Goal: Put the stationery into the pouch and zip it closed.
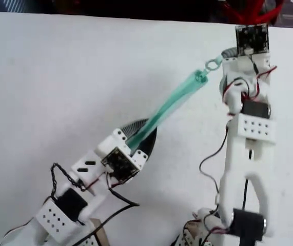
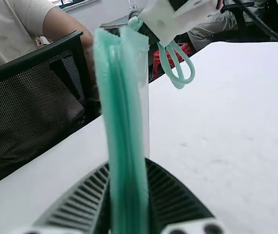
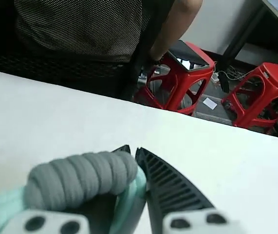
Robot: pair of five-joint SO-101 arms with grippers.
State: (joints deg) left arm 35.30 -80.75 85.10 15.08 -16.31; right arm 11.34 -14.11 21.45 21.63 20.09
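The green translucent pouch (image 1: 169, 105) hangs stretched above the white table (image 1: 59, 77), between the two arms. My left gripper (image 1: 135, 139) is shut on its near end; in the left wrist view the pouch (image 2: 123, 122) stands edge-on between the dark ribbed jaws of the left gripper (image 2: 126, 168). My right gripper (image 1: 223, 55) is at the far end, shut on the zipper pull loop (image 1: 213, 63). In the right wrist view the right gripper (image 3: 133, 153) pinches the green pull (image 3: 129, 204) beside its grey-wrapped finger (image 3: 80, 178). The loop (image 2: 177, 66) dangles under the right gripper (image 2: 173, 17).
Loose cables (image 1: 213, 154) run along the arms near the table's front edge. A small cardboard piece (image 1: 101, 233) lies by the left arm's base. Beyond the far edge are a black mesh chair (image 2: 27, 107) with a seated person and red stools (image 3: 187, 63).
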